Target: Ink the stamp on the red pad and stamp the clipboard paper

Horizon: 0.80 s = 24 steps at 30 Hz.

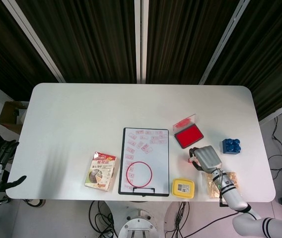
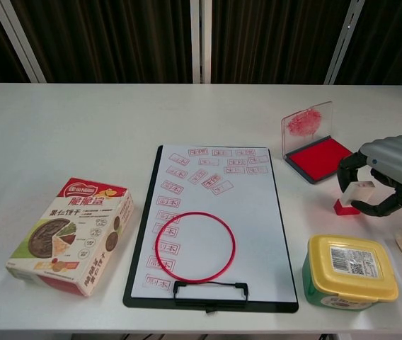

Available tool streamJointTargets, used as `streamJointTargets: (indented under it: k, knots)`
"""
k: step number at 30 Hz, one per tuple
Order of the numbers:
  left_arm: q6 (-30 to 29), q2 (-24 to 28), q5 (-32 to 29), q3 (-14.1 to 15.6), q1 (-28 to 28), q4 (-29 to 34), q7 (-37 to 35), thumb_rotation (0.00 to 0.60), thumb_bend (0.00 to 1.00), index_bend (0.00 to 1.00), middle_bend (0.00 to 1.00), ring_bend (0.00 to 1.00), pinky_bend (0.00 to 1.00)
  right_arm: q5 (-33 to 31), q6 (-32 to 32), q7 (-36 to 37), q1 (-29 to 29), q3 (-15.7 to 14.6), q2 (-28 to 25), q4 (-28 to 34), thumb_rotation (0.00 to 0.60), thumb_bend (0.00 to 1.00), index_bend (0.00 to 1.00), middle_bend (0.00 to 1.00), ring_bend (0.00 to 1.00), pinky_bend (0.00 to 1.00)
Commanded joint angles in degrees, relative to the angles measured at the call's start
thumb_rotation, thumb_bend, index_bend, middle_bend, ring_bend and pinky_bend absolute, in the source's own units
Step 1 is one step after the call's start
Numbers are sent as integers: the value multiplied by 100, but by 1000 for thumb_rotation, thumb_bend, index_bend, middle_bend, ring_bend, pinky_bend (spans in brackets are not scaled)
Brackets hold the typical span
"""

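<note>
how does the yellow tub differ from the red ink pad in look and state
The yellow tub is closed, its lid bearing a barcode label; the red ink pad is open, its clear, ink-smeared lid standing upright. The tub is tall with rounded corners; the pad is a flat, shallow tray. The tub sits nearer the table's front edge, the pad further back. Both rest on the white table right of the clipboard.

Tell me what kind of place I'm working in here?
Probably a lab or test room, not an office: a bare white table before dark curtains, loose cables on the floor, and unrelated props like a snack box and blue block.
</note>
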<state>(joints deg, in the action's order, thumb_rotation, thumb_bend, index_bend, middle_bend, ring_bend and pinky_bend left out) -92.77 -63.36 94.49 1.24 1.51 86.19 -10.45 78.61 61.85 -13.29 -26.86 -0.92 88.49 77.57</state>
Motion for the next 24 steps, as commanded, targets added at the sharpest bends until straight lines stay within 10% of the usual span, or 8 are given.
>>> streamJointTargets:
  k: [1, 24]
  knots:
    - [-4, 4, 2, 2, -3, 3, 1, 600, 0, 96, 94, 67, 159, 25, 3, 13, 11, 6, 2, -3, 600, 283, 516, 499, 882, 1000]
    - [-26, 25, 0, 8, -24, 18, 10, 600, 0, 96, 94, 68, 159, 415, 304, 173, 307, -153, -760, 528, 600, 208, 197, 306, 881, 1000]
